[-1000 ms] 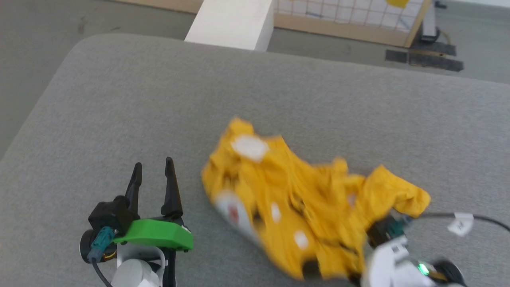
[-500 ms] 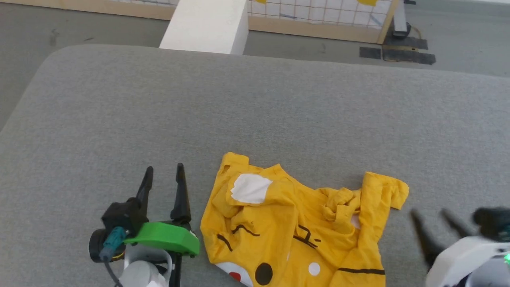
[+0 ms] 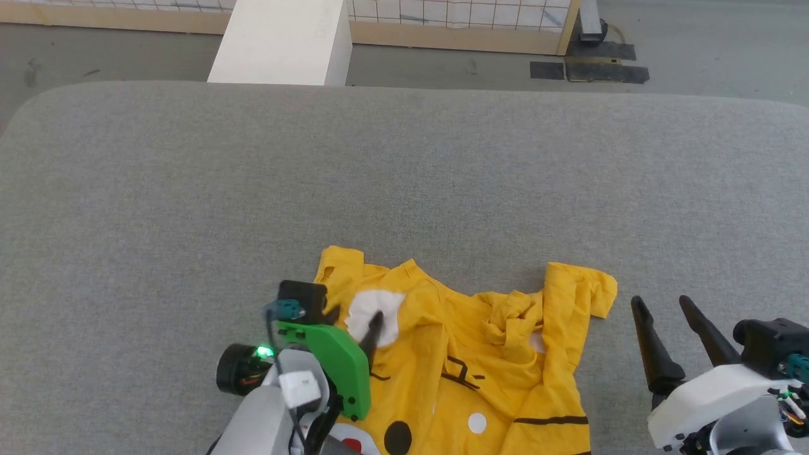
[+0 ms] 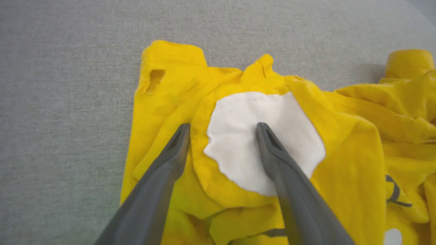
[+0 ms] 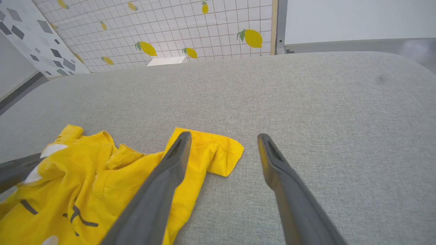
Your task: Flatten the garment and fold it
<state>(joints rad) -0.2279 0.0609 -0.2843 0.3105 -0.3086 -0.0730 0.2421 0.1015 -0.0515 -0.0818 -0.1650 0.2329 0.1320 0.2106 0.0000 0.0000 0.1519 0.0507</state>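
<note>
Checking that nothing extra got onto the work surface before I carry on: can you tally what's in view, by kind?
Yellow garment, crumpled, print side up: 1
Grippers, both with fingers apart and holding nothing: 2 (left gripper over the garment, right gripper beside it)
Grey padded table: 1
Pale white block beyond the table: 1
Total: 5

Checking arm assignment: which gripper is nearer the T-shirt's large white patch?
Left. The left gripper is directly over the white patch; the right gripper is beside the T-shirt sleeve, over grey surface.
</note>
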